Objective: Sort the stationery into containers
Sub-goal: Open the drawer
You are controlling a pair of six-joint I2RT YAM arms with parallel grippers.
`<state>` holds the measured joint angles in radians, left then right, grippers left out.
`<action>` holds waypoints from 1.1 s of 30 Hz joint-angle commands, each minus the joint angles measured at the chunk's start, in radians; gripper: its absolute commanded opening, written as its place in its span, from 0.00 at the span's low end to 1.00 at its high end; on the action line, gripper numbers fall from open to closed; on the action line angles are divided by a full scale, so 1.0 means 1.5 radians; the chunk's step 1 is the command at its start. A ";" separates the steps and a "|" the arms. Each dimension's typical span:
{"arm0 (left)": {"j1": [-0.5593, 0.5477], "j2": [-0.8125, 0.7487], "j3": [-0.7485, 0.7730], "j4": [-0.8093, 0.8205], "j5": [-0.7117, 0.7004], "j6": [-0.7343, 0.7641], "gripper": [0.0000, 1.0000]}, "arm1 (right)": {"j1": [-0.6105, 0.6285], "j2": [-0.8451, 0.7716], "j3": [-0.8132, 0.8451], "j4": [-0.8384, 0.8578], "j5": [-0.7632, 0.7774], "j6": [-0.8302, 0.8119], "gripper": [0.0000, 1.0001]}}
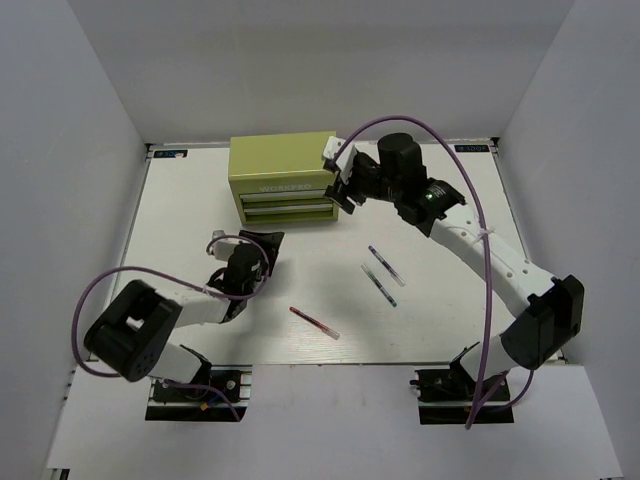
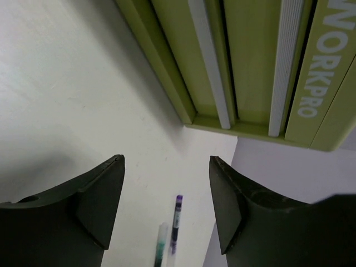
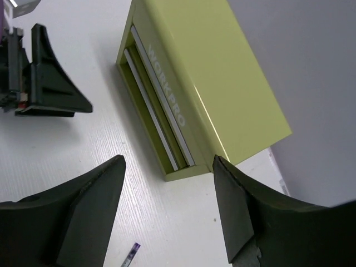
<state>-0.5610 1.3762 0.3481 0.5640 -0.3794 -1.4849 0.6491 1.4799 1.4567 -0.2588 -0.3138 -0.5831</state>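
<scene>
R gripper (image 3: 168,162), released & empty, sits by the chest's (image 3: 222,72) front-right corner w/ drawers (image 3: 146,105) shut: drive in off-centre and you shove the chest instead.

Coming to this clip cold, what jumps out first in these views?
The olive-green tool chest at the far middle of the white table stands out first, with the open right gripper hovering by its front right corner. Three thin pens lie loose on the table nearer the arms: a red pen closest, and one dark pen beside a second dark pen towards the right.
</scene>
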 commanded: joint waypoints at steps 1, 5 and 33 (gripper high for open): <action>0.014 0.069 0.066 0.098 -0.024 -0.012 0.72 | -0.012 -0.006 -0.027 0.007 -0.008 0.008 0.70; 0.021 0.162 0.097 0.156 -0.009 -0.025 0.66 | -0.023 -0.023 -0.039 0.000 0.003 -0.001 0.70; 0.087 0.350 0.225 0.269 0.039 -0.033 0.52 | -0.069 -0.002 -0.038 0.029 -0.006 -0.001 0.70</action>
<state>-0.4408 1.8984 0.6533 0.9501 -0.3405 -1.5421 0.5533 1.4712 1.3445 -0.2581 -0.3103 -0.5854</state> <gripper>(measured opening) 0.523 0.702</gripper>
